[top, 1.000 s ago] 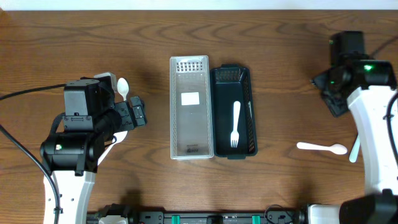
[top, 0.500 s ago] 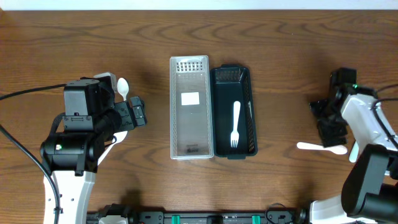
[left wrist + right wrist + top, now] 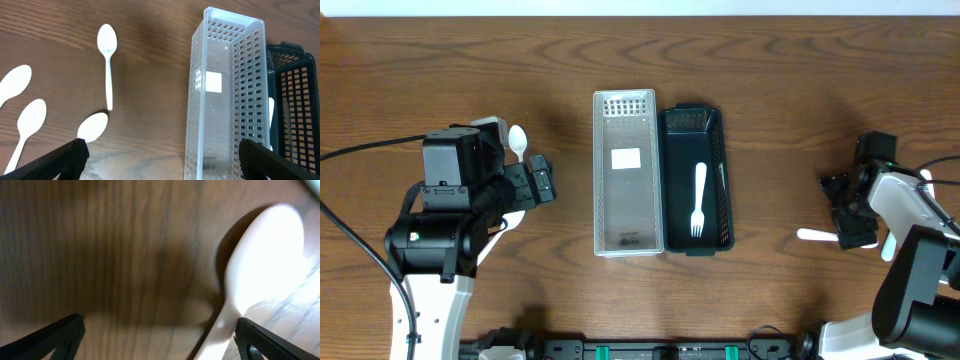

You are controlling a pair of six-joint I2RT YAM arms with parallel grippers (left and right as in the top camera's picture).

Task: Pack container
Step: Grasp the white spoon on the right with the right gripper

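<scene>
A clear perforated bin (image 3: pixel 626 186) and a dark bin (image 3: pixel 694 180) stand side by side mid-table; the dark one holds a white fork (image 3: pixel 699 199). My right gripper (image 3: pixel 848 226) is open, low over a white spoon (image 3: pixel 816 236) at the right; in the right wrist view the spoon (image 3: pixel 260 255) lies between the fingers (image 3: pixel 160 340), close to the right one. My left gripper (image 3: pixel 542 182) is open and empty. In the left wrist view (image 3: pixel 160 160) it hovers over bare wood beside the clear bin (image 3: pixel 225 95), with several white spoons (image 3: pixel 108 60) to its left.
Two white spoons show by the left arm in the overhead view. Another white utensil (image 3: pixel 890 242) lies at the far right beside the right arm.
My right arm has swung from the far right back edge toward the front and come down over the white spoon. The left arm and the bins have not moved.
</scene>
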